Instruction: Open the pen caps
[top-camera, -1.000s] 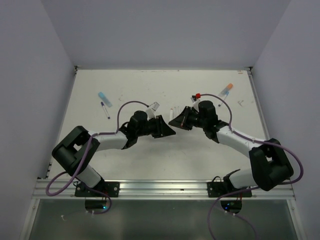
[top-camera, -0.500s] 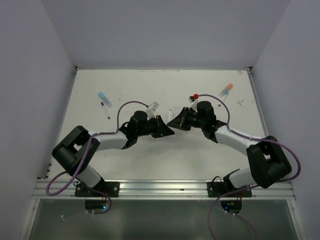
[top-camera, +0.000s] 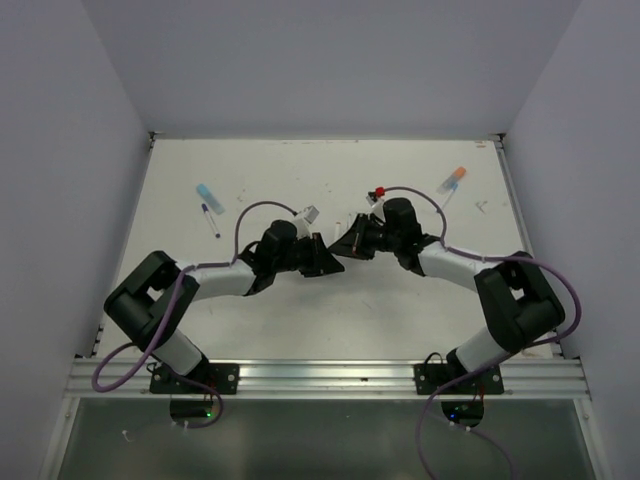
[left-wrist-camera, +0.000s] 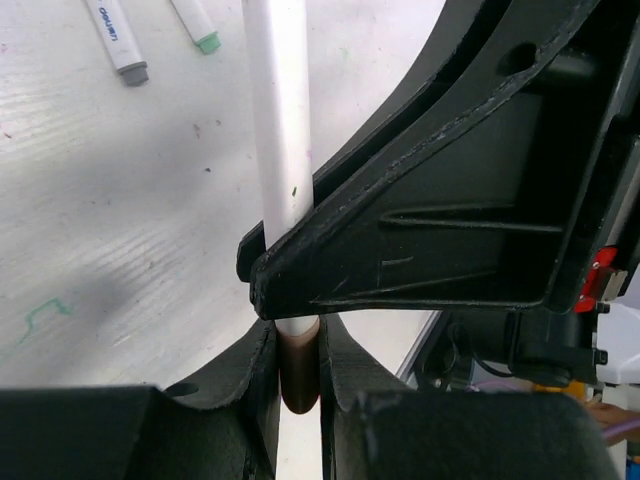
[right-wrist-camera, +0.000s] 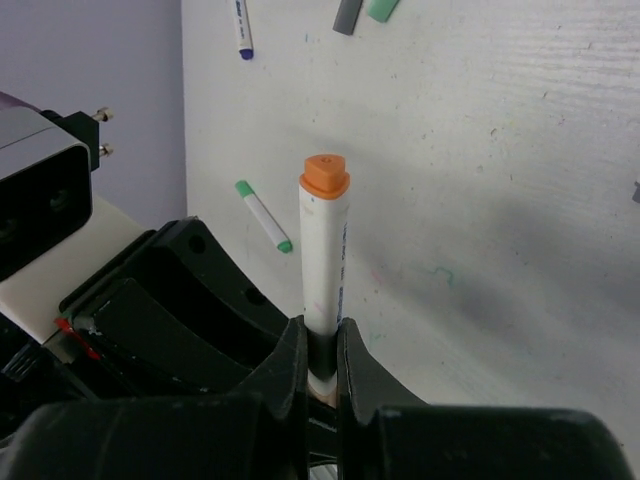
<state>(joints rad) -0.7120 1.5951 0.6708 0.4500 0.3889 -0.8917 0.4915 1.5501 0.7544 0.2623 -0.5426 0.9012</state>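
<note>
Between both sets of jaws sits one white marker (left-wrist-camera: 285, 150). The left gripper (left-wrist-camera: 298, 350) is nearly closed, pinching its dark brown end (left-wrist-camera: 299, 375). The right gripper (right-wrist-camera: 322, 345) is clamped on the barrel just ahead. Past the right jaws, ungripped, the orange cap (right-wrist-camera: 325, 175) tops the marker's far tip.

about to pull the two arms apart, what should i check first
1. Right gripper shut on the marker: ok.
2. Left gripper shut on the marker's dark end: ok.
3. Both grips in line along the marker: ok.
4. Seam between dark end and white barrel: ok, it shows at the left jaws.
5. Orange end free, nothing touching it: ok.
6. Loose pens on the table, apart from both grippers: ok.
</note>
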